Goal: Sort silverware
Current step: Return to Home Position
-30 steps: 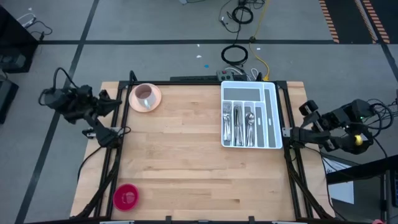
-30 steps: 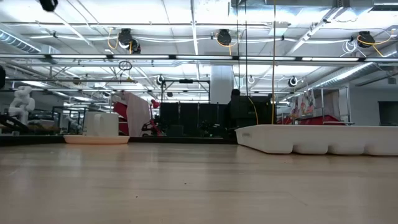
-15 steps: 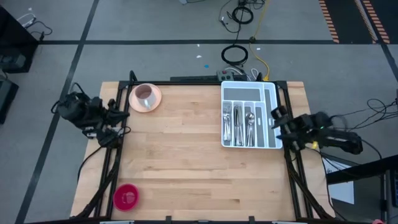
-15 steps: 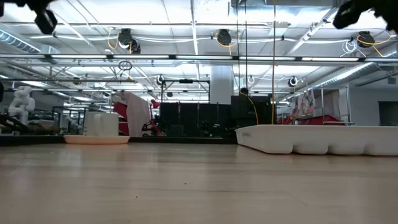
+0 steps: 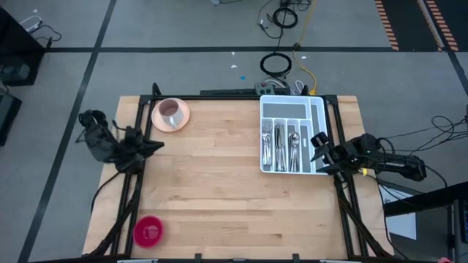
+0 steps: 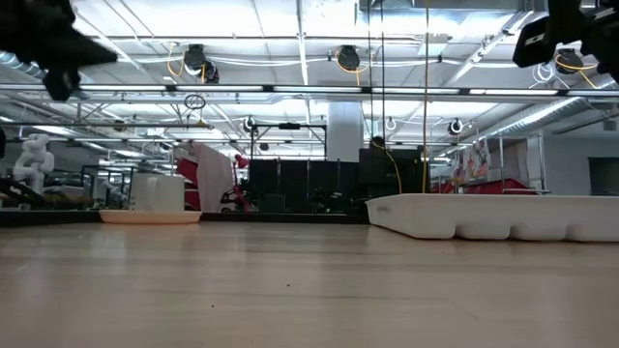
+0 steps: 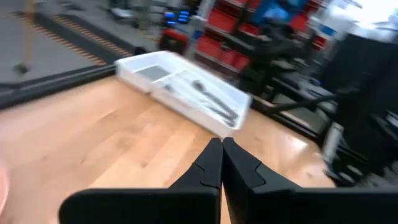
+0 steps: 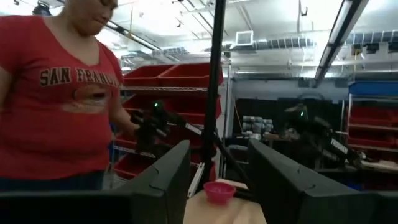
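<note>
Sorting looks done to me. The silverware (image 5: 281, 146) is all in the tray (image 5: 292, 108), upper right of the high view. It runs nearly the full length of the narrow slots, each piece's long axis running up-down in the frame, parallel to the dividers. I can't spot any loose pieces on the worktop (image 5: 219, 190).

What matters for backing off is that the right fingers (image 5: 319, 140) are just beside the tray's right rim, roughly level with the silverware, which lies straight to their left in the frame. That arm is by far the nearer one. My guess is it should pull away rightward without dipping so it doesn't clip the rim. The left fingers (image 5: 153, 144) are at the worktop's left edge, well apart from the tray and pointing across at it.

In the left wrist view the left fingers (image 7: 211, 165) are pinched fully together with nothing between them. In the right wrist view the right fingers (image 8: 168, 180) are partly open, holding nothing.

Only the high view shows the slots and what lies in which. The low view just gets the tray's outer wall (image 6: 484, 217) at mid right, with the silverware hidden behind it. The left wrist view catches the tray (image 7: 143, 62) with pieces inside, too small to tell forks from spoons. The right wrist view faces away from the tray. It shows a person (image 8: 62, 106) in a red shirt and a small pink bowl (image 8: 219, 191) farther off.
</note>
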